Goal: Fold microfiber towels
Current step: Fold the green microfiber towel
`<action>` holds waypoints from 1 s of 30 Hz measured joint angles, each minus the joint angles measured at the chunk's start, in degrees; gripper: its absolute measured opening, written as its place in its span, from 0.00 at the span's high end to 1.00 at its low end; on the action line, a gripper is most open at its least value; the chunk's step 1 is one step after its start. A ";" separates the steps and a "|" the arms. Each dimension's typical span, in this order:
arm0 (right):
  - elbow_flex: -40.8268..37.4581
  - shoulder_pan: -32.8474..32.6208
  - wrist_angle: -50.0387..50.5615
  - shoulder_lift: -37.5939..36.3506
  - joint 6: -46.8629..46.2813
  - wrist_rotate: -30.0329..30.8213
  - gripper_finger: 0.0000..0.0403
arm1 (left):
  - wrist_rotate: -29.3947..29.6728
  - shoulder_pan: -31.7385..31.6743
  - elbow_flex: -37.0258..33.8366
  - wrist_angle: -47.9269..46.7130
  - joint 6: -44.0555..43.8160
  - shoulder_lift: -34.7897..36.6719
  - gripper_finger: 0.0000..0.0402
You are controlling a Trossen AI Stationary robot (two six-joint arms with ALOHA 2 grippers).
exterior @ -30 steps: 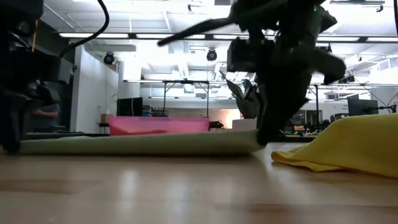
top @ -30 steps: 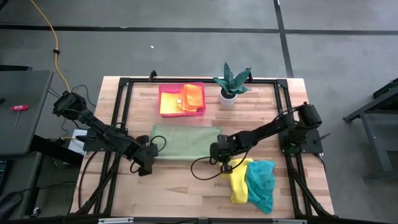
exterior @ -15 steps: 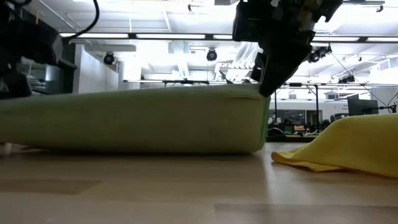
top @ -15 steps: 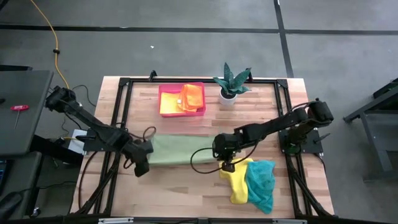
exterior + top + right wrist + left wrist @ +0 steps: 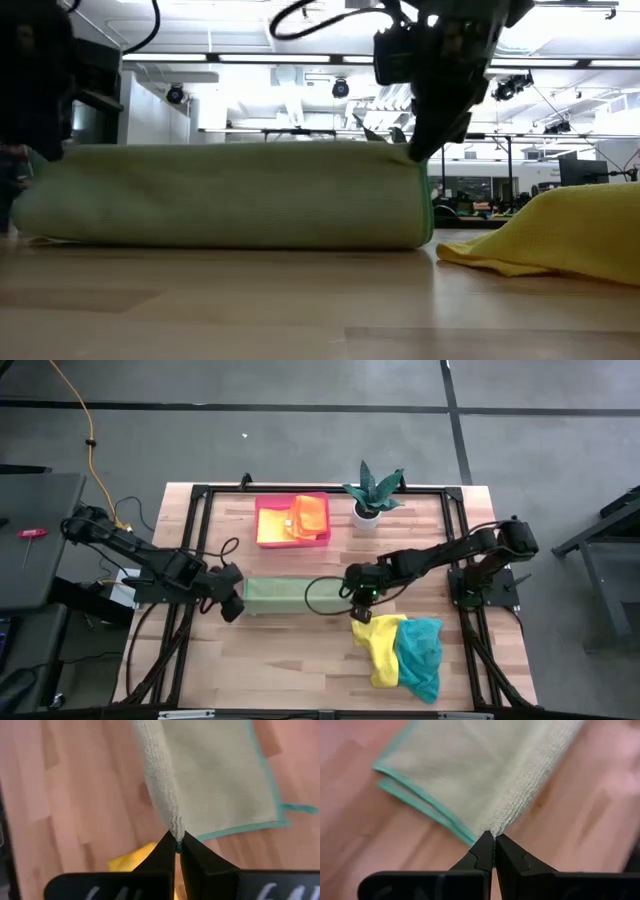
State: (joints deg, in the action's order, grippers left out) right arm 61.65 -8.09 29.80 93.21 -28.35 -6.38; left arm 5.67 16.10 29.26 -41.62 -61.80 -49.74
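A light green microfiber towel (image 5: 292,596) lies as a narrow strip across the table's middle. Its near long edge is lifted, and in the low view the towel (image 5: 225,195) stands like a wall with its lower part on the wood. My left gripper (image 5: 232,602) is shut on its left end and my right gripper (image 5: 358,600) on its right end. A yellow towel (image 5: 380,650) and a teal towel (image 5: 420,655) lie crumpled at the near right. A pink tray (image 5: 262,505) at the far side holds a folded yellow towel (image 5: 272,526) and an orange one (image 5: 311,515). My left gripper pinches the left corner of the lifted edge (image 5: 494,827) between its fingertips, slanting down from above. The cloth falls away to the table, where two teal-hemmed layers (image 5: 415,802) lie. My right gripper pinches the right corner of the same edge (image 5: 176,829) between its fingertips, slanting down from above. The thick edge (image 5: 152,770) runs off toward the other gripper. Below it the cloth slopes to the table, its teal hem (image 5: 235,829) on the wood.
A potted plant (image 5: 372,495) stands at the far edge, right of the tray. A black frame (image 5: 200,495) runs round the tabletop. Bare wood (image 5: 290,660) lies between the green towel and the near edge.
Both grippers have risen and gone toward the table's far edge, staying shut. They have lifted the green towel's near edge off the wood. The towel went from lying flat to standing as a wall. From above it now shows as a narrower strip.
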 joint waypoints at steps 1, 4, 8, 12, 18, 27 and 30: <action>0.00 0.36 0.36 0.00 -0.36 0.63 1.00 | 0.70 -0.73 0.00 -0.45 0.55 -0.02 1.00; 0.00 1.19 1.80 0.00 -1.65 3.64 1.00 | 3.89 -2.59 0.02 -0.36 0.96 -0.36 1.00; 0.00 2.52 2.63 0.00 -4.40 6.37 1.00 | 7.95 -4.62 0.03 -0.47 1.72 -1.14 1.00; 0.00 3.40 2.89 0.03 -5.80 7.47 1.00 | 9.13 -6.47 0.02 -0.47 4.49 -2.47 1.00; 0.04 3.95 3.01 1.65 -6.61 7.71 1.00 | 9.19 -7.63 0.04 -0.24 6.03 -5.69 1.00; 0.07 3.95 2.28 2.86 -6.80 9.82 1.00 | 10.68 -7.61 0.04 -0.24 6.46 -8.89 0.97; 0.07 3.97 2.34 2.86 -6.80 10.71 1.00 | 11.84 -7.61 0.04 -0.35 6.46 -8.90 0.95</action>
State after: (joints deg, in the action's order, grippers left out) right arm 61.71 -4.12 32.13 96.07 -35.16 4.33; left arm 17.51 8.49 29.30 -41.98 -55.33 -58.63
